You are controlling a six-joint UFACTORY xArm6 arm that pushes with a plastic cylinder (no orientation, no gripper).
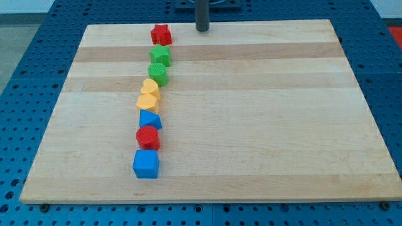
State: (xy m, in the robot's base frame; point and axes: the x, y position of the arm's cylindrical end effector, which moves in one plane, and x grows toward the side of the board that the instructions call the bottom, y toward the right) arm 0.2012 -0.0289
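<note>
My tip (202, 29) rests at the top edge of the wooden board (251, 125), just left of the board's middle. Nearest to it is a red star block (161, 34), a short way to the view's left, not touching. Below the star runs a line of blocks: a green star (160, 54), a green cylinder (158, 73), a yellow heart (149, 86), a yellow hexagon (147, 101), a blue triangle (149, 119), a red cylinder (148, 137) and a blue cube (146, 164).
The board lies on a blue perforated table (31, 56). A dark plate behind the rod shows at the view's top.
</note>
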